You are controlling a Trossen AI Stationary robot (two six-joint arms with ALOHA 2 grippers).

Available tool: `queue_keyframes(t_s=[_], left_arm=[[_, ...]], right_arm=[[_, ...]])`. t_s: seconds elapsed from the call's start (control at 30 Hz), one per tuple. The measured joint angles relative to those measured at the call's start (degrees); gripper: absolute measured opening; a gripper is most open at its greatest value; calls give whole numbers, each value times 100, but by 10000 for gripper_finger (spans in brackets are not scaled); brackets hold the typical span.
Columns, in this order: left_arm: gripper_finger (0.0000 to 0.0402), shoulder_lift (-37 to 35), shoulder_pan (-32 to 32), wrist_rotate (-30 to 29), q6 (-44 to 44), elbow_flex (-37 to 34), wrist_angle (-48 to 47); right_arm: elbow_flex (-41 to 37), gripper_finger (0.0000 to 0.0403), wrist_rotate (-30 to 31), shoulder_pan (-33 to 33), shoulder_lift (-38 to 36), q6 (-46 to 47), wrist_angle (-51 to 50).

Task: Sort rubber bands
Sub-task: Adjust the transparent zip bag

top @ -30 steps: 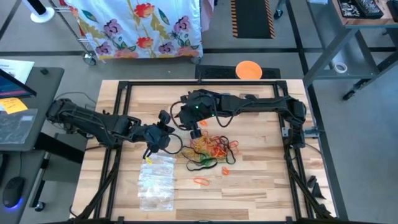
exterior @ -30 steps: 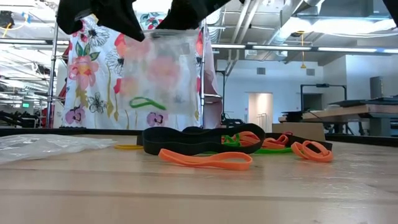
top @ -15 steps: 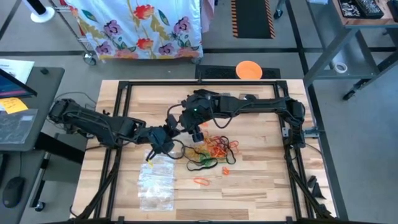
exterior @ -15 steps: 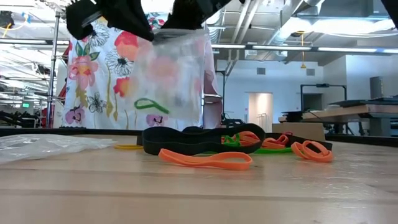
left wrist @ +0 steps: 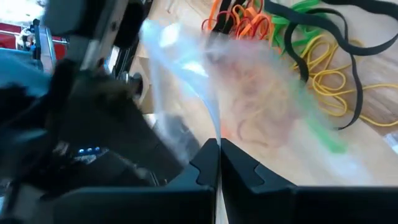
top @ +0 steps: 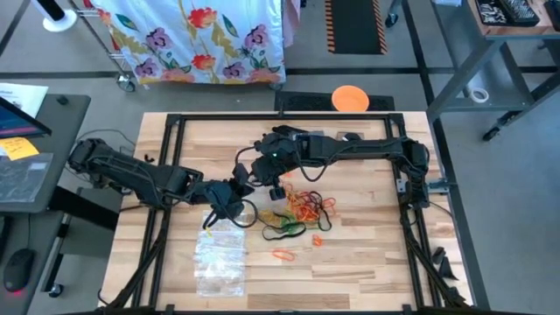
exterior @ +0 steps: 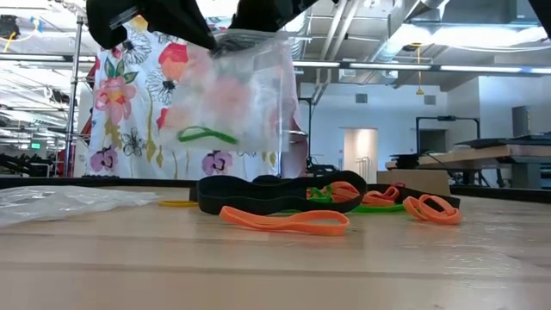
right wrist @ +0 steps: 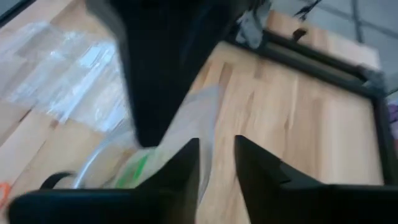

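Left gripper [left wrist: 214,163] jaws clamped on clear bag [exterior: 232,99]; right gripper [right wrist: 216,163] jaws parted at bag rim. No legible writing.

Both arms are dark, jointed and angular; the left gripper [left wrist: 217,163] has matte black blocky fingers (small blue lights glow nearby).

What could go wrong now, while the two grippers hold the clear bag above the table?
1. The left gripper pinches only the edge of the clear bag, so the thin plastic may slip out.
2. The right gripper has its fingers around the bag's rim but apart; it may miss the rim.
3. If the bag tilts, the green rubber band inside may fall out.
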Motion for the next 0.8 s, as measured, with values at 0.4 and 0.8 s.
queue_keyframes(t_s=[0.4,0.8], left_arm=[[0,-2,-254,-453,-967,0,-733],[0,-9,-281,-509,-2069,2,-1438]], right_arm=[[1,2,581,51,-22,-98,-538],[4,0,1050,291,-42,736,-625]])
